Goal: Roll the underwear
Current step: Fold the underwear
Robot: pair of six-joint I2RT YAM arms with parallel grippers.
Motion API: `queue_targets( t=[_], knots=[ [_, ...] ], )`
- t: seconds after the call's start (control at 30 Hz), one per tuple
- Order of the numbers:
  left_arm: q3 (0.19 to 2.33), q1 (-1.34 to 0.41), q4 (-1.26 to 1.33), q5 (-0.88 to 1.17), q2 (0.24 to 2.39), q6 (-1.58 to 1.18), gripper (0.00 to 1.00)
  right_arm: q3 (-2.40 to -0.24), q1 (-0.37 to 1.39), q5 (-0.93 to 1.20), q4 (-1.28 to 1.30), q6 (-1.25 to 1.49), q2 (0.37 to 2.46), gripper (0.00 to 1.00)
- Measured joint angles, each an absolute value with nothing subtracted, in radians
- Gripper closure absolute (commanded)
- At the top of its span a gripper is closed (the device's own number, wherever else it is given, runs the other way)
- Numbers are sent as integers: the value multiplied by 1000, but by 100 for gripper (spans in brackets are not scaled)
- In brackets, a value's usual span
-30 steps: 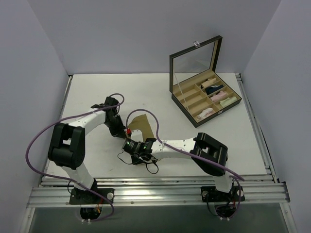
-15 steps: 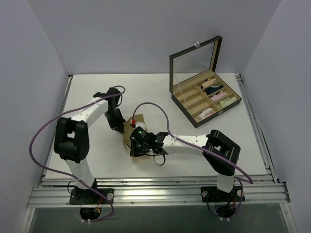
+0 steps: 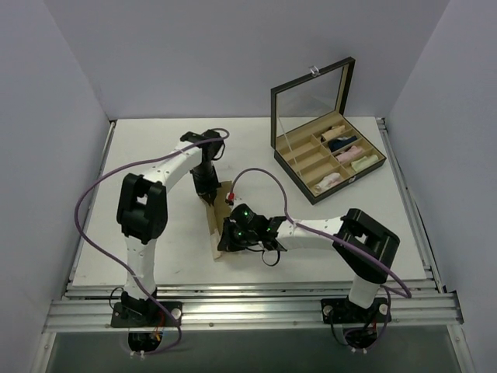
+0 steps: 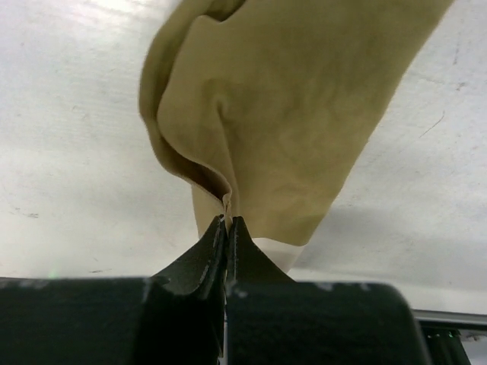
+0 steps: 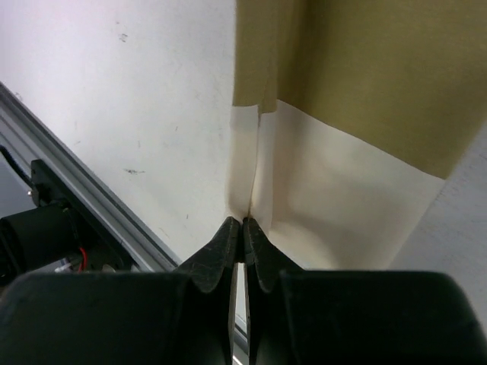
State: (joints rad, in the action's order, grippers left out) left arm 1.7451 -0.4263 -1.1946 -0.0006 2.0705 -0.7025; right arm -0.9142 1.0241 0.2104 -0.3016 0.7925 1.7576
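Tan-beige underwear (image 3: 215,229) with a paler band is stretched between my two grippers, left of the table's middle. My left gripper (image 3: 208,196) is at the far end of the cloth. In the left wrist view that gripper (image 4: 227,222) is shut on a fold of the tan underwear (image 4: 289,129). At the near end my right gripper (image 3: 226,242) holds the cloth. The right wrist view shows this gripper (image 5: 243,222) shut on the pale band (image 5: 335,205), with the tan part (image 5: 365,76) beyond it.
An open dark box (image 3: 330,155) with a mirrored lid stands at the back right, with several cloth rolls in its compartments. Metal rails (image 3: 248,299) run along the table's near edge. Purple cables loop over both arms.
Both arms have risen a little with the cloth. The left gripper has moved right and farther from the near edge, and the underwear is now drawn out long between them.
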Motion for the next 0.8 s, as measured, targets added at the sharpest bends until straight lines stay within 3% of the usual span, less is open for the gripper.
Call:
queue_targets(
  t=[0.37, 0.8],
  knots=[
    [2114, -584, -1328, -108, 2323, -663, 98, -769, 984, 169, -386, 828, 1640, 100],
    [2149, -614, -1335, -105, 2414, -626, 97, -675, 956, 107, -383, 864, 1633, 100]
  ],
)
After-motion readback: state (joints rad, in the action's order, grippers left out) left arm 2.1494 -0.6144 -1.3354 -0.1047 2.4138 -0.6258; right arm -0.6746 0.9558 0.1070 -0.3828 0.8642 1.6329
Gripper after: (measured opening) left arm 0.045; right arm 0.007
